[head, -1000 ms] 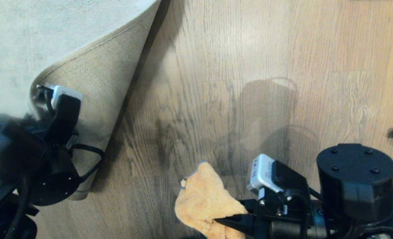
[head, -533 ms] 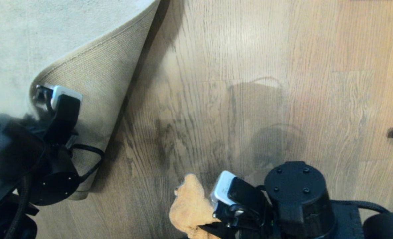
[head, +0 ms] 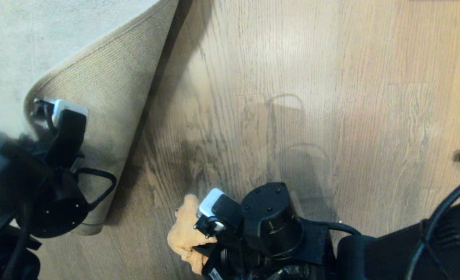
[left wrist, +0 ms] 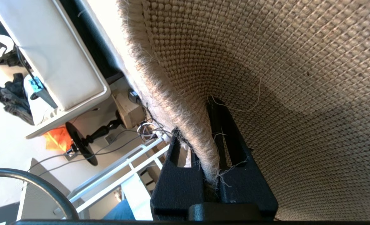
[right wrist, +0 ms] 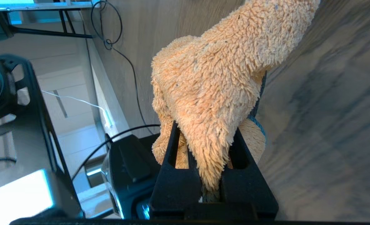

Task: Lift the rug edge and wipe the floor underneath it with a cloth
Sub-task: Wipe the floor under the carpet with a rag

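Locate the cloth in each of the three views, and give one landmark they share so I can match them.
Head view: the cloth is at the bottom centre, pinched in the right hand, against the floor.
Left wrist view: not in it; only the rug edge clamped in the left hand.
Right wrist view: the cloth fills the centre, rising from the right hand.
Shared landmark: the wood-grain floor, seen in the head and right wrist views.

Wood-grain floor [head: 331, 97], pale rug [head: 4, 46] on it, corner folded back
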Robot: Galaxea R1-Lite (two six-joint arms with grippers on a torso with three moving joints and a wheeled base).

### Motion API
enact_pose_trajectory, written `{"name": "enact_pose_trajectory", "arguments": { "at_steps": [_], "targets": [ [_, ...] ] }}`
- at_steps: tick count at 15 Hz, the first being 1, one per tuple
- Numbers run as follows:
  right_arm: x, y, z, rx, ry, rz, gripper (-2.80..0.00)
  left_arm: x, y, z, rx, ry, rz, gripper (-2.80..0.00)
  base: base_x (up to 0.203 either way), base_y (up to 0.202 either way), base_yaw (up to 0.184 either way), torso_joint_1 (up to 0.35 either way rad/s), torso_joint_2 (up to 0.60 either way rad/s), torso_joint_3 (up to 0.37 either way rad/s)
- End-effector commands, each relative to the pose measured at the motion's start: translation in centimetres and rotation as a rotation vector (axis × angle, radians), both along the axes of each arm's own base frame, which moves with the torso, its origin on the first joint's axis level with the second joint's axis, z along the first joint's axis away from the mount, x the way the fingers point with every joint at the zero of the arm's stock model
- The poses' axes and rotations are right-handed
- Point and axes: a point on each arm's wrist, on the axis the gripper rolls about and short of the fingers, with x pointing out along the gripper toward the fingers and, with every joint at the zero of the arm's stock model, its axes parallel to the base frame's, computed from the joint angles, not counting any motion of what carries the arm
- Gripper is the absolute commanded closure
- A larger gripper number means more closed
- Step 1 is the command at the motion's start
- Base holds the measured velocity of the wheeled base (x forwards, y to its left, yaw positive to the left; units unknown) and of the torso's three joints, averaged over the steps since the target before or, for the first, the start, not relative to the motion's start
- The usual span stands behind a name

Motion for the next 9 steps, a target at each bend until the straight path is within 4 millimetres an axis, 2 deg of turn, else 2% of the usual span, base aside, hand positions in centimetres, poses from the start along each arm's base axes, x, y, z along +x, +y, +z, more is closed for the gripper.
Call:
{"name": "enact_pose_trajectory", "arguments": {
  "at_steps": [1, 4, 9],
  "targets": [
    [0.8, 1.6, -2.1, -0.013, 0.035, -0.011, 0.00, 0.1, 0.8, 0.3, -0.016, -0.041, 0.038, 0.00, 0.000, 0.000, 0.000, 0.000, 0.00, 0.000],
    [1.4, 2.6, -3.0, 0.019, 0.051, -0.025, 0.00, 0.3, 1.4, 0.4, -0.016, -0.044, 0.067, 0.00, 0.000, 0.000, 0.000, 0.000, 0.00, 0.000],
    [2.5, 4.1, -3.2, 0.088, 0.117, -0.073, 0.00, 0.2, 1.4, 1.4, -0.032, -0.088, 0.068, 0.00, 0.000, 0.000, 0.000, 0.000, 0.00, 0.000]
  ]
}}
